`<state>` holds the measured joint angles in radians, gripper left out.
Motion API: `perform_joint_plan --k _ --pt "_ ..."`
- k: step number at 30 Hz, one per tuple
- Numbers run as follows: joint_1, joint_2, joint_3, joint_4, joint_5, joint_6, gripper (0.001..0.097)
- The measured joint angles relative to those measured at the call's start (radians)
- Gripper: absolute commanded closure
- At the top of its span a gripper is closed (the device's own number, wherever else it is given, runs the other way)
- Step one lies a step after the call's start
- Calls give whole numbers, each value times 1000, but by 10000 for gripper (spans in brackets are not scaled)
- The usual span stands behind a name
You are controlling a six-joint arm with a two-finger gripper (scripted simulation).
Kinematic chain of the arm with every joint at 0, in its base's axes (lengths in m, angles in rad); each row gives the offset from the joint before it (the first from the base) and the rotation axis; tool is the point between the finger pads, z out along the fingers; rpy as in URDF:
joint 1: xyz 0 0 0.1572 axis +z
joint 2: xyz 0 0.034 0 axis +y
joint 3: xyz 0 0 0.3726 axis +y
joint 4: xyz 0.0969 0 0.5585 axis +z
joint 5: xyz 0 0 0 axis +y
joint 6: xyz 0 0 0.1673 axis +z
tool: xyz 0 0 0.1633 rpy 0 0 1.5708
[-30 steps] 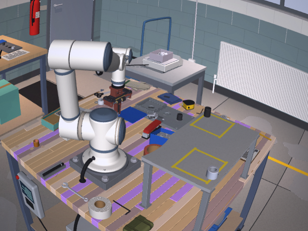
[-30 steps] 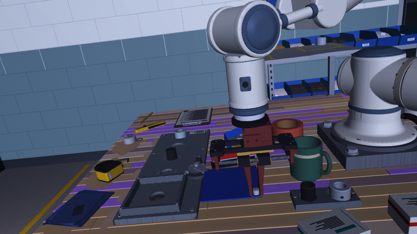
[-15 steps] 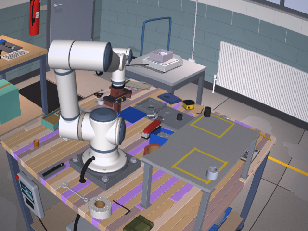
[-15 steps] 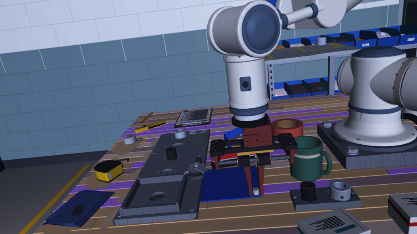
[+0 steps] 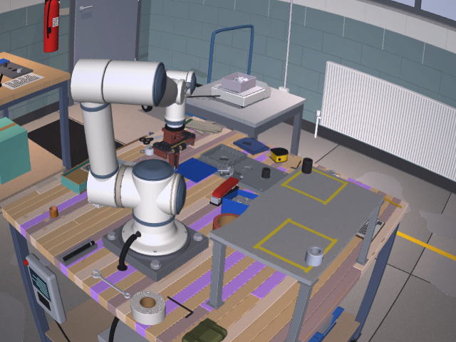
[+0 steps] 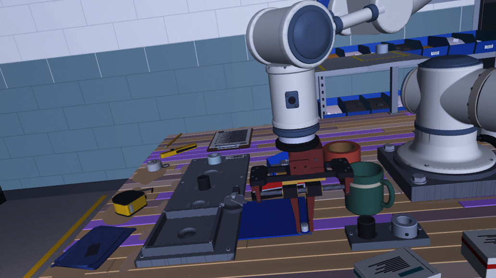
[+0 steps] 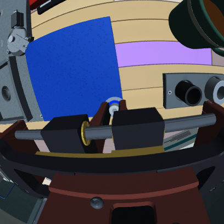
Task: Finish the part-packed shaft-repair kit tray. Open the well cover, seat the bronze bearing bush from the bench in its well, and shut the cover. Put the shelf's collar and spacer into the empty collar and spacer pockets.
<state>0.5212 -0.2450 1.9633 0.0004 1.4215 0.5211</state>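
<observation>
The blue well cover [image 6: 269,217] lies swung open flat on the bench beside the grey kit tray [image 6: 191,213], whose uncovered well [image 6: 187,233] is empty. My gripper [image 6: 304,226] stands at the cover's free edge with its fingers closed on the cover's small white knob [image 7: 113,107]. One black spacer [image 6: 203,182] stands in a tray pocket. The bronze bearing bush [image 5: 53,211] stands far off at the bench's left end. On the raised shelf [image 5: 302,213] a silver collar [image 5: 315,255] and a black spacer [image 5: 307,165] stand apart.
The robot's base [image 5: 154,206] fills the bench middle. A green mug [image 6: 368,187] stands right of my gripper, behind a small plate with a black sleeve [image 6: 366,226] and silver collar [image 6: 404,225]. A red stapler [image 5: 225,189], blue bin [image 5: 237,200] and tape roll [image 5: 225,221] crowd the shelf's foot.
</observation>
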Motion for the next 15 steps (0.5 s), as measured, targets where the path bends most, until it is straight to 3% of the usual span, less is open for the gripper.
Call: perform_joint_plan --k 8,15 --pt "0 0 0 0 2 0 671" --pt "0 0 0 0 2 0 666"
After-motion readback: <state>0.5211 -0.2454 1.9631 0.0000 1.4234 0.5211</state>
